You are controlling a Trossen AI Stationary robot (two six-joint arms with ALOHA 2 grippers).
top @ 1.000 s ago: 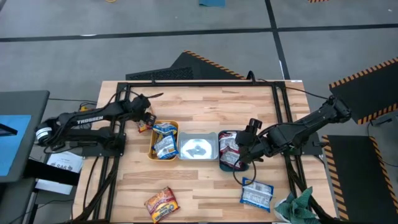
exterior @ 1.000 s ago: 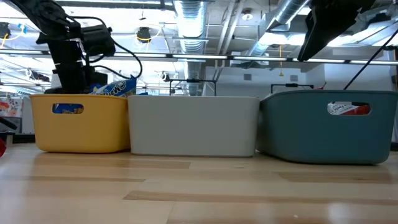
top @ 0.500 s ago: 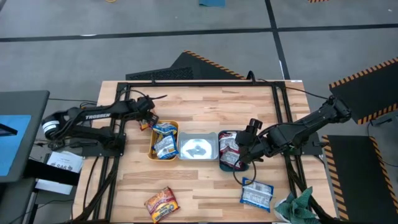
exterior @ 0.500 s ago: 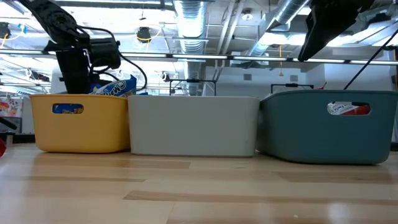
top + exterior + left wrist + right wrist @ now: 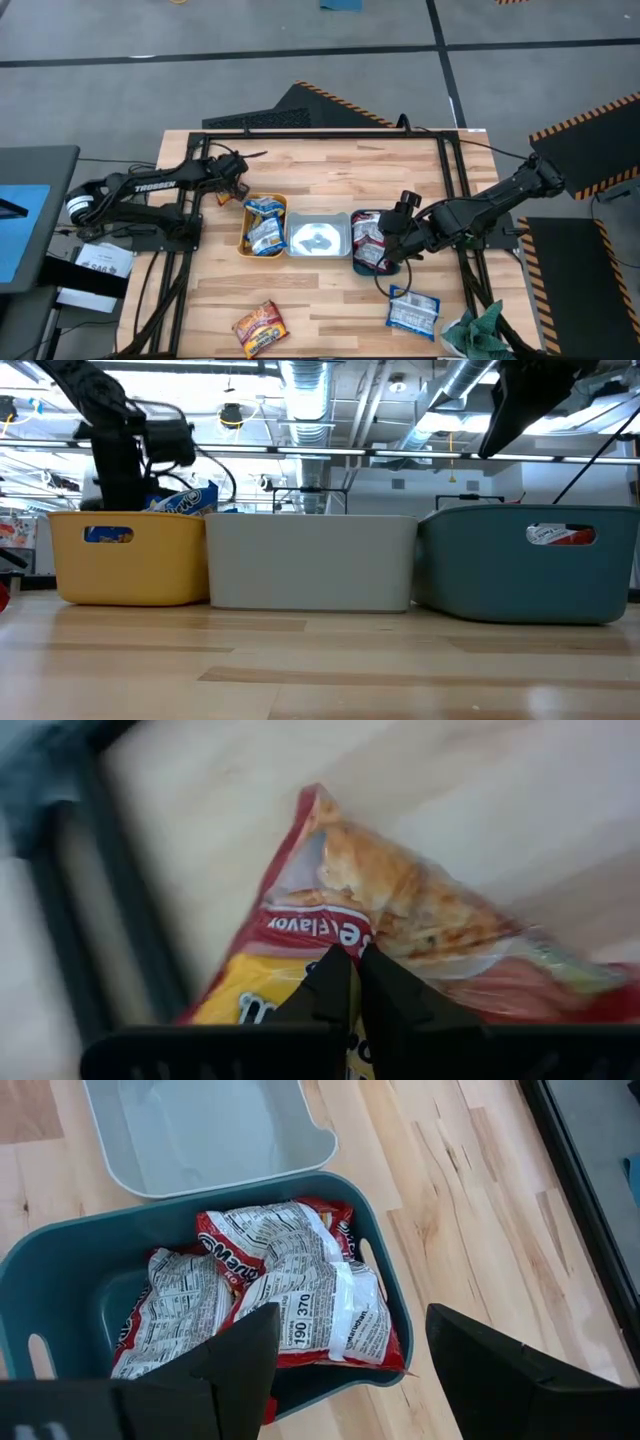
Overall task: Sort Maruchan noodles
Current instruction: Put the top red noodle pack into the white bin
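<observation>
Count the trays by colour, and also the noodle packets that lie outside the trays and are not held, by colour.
Orange tray: 1
White tray: 1
Teal tray: 1
Red-orange packet: 1
Blue packet: 1
Total: 5

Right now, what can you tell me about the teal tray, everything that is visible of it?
The teal tray is an open, smooth plastic-looking bin with rounded corners and a slot handle in its wall. It stands upright on the wooden table, last in a row beside the white tray. Inside lie white-and-red noodle packets, overlapping, label backs up. The right end effector hovers open above its rim.
</observation>
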